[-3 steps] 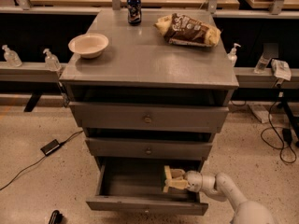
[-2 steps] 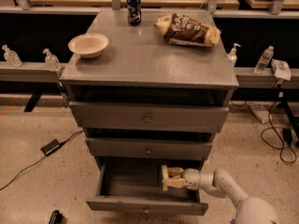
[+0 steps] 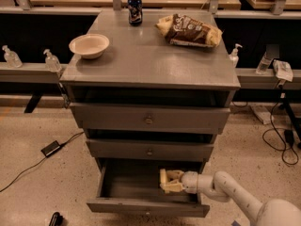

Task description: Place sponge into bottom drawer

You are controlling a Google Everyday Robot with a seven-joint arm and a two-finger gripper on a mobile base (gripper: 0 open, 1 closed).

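- Bottom grey metal drawer [image 3: 141, 206] of the three is pulled open. We see its dark inside and flat front panel.
- Pale yellow blocky gripper [image 3: 170, 181] on the white robot arm [image 3: 221, 188] is inside the open drawer, at its right side, low over the floor of the box. The arm comes in from lower right.
- Gripper state: it is closed on the sponge.
- Pale yellow sponge with green face: it is held in the gripper, in the bottom drawer's right part.
- Middle grey drawer [image 3: 149, 150] and top grey drawer [image 3: 148, 119] are both pushed in, each with a small round knob.
- On the grey table [image 3: 150, 62] above the drawers:
  - a cream round bowl [image 3: 89, 45] at front left
  - a dark blue soda can [image 3: 135, 10] upright at the back
  - a yellow-brown snack bag [image 3: 189, 30] lying at back right
  - all well apart from each other.
- A black box with a cable [image 3: 50, 148] lies on the speckled floor to the left.
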